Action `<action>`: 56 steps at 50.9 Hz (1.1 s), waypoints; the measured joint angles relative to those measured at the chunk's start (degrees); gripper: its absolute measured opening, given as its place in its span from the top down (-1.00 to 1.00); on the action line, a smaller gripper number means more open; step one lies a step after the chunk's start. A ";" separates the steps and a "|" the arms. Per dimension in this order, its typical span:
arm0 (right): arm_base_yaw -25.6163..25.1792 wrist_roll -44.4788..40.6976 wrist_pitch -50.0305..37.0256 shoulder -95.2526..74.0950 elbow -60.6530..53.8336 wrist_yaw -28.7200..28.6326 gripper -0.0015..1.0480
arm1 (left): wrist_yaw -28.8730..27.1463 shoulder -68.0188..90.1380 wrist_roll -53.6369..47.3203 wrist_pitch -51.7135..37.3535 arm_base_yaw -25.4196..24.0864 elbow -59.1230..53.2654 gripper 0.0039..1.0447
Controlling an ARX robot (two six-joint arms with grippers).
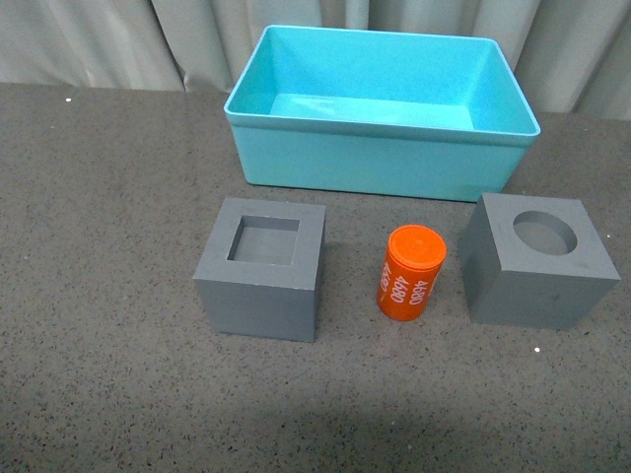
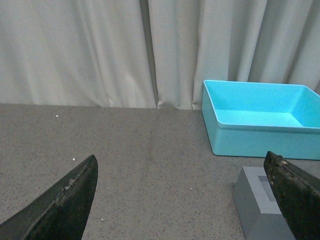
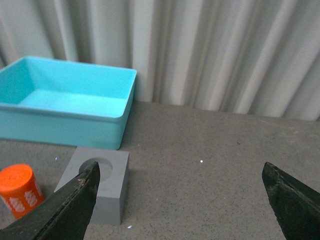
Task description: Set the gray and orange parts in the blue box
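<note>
Left fingers (image 2: pixel 70 200) and right fingers (image 3: pixel 292 197) spread wide above speckled gray worktop (image 1: pixel 99 345). Nearest: matte gray square-recess cube (image 1: pixel 261 271), orange cylinder (image 1: pixel 411 273) on end between, round-recess cube (image 1: pixel 537 266), all apart. Behind: smooth rectangular turquoise box (image 1: pixel 380 158), thin-rimmed.

The blue box (image 1: pixel 380 168) looks like smooth plastic with a soft sheen. The square-recessed cube (image 1: pixel 258 296) and the round-recessed cube (image 1: pixel 532 291) are matt and dull. The orange cylinder (image 1: pixel 407 281) is faintly glossy plastic, the table (image 1: pixel 99 246) speckled and stone-like, the curtain (image 1: pixel 99 39) pale cloth
</note>
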State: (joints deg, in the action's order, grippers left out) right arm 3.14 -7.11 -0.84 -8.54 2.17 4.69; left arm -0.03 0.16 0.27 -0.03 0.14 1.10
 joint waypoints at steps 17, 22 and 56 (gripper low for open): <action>1.73 -1.64 -21.03 -57.27 17.25 -1.90 -0.81 | 0.02 0.00 0.00 0.00 0.00 0.00 -0.88; 1.68 -1.20 -18.99 -65.94 21.53 -2.91 -0.81 | 0.02 0.00 -0.02 0.00 0.00 0.00 -0.88; 3.04 12.44 -5.18 -95.21 41.79 -3.74 -0.34 | 0.02 0.00 0.00 0.00 0.00 0.00 -0.88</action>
State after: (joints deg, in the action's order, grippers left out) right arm 6.17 5.32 -6.02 -103.74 43.97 0.95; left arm -0.01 0.16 0.27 -0.03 0.14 1.10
